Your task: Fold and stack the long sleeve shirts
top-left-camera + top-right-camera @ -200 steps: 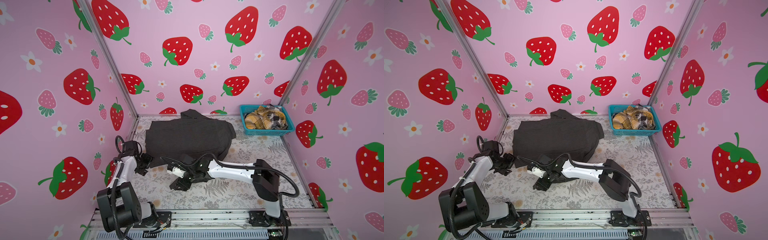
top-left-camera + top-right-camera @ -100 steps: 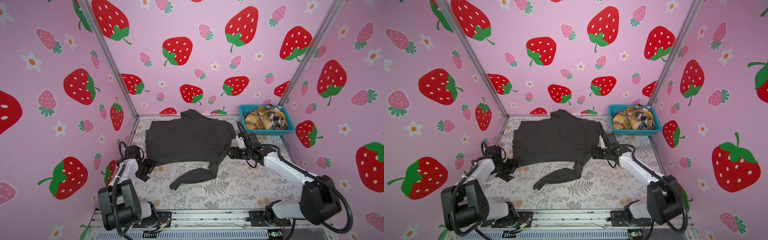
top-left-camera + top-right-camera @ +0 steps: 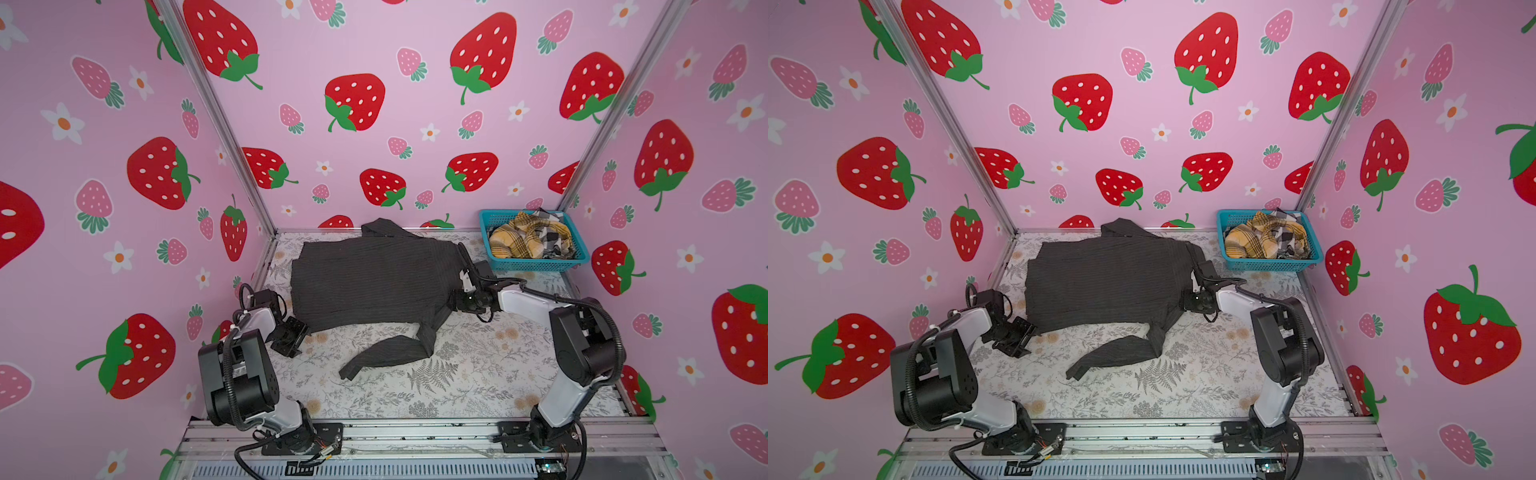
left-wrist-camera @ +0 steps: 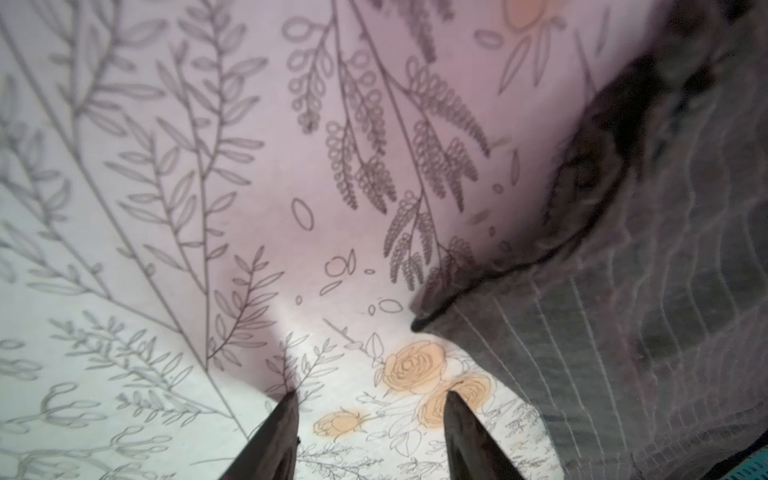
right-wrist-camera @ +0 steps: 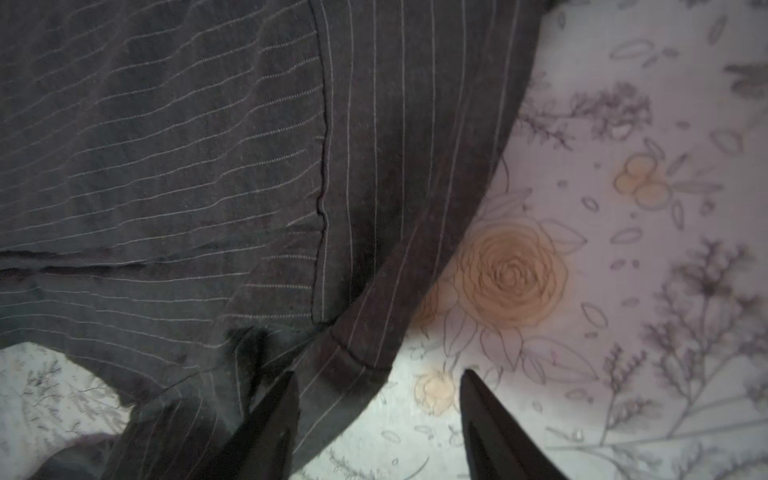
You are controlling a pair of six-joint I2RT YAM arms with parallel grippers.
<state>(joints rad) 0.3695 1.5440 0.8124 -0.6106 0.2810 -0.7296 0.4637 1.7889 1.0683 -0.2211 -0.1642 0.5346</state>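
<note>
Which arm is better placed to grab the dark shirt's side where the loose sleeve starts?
Right, probably. The right hand, open, sits at that edge of the dark shirt, beside the sleeve seam. The left hand, also open, is over bare table at the opposite corner.

A charcoal pinstriped shirt (image 3: pixel 370 282) lies spread flat, 1 sleeve (image 3: pixel 386 351) trailing forward; plaid shirts (image 3: pixel 528 239) sit crumpled.

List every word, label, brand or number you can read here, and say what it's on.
None can be read. The striped shirt, the basket, the strawberry walls and the flowered table cover bear only patterns; no lettering shows on the left arm or right arm.
</note>
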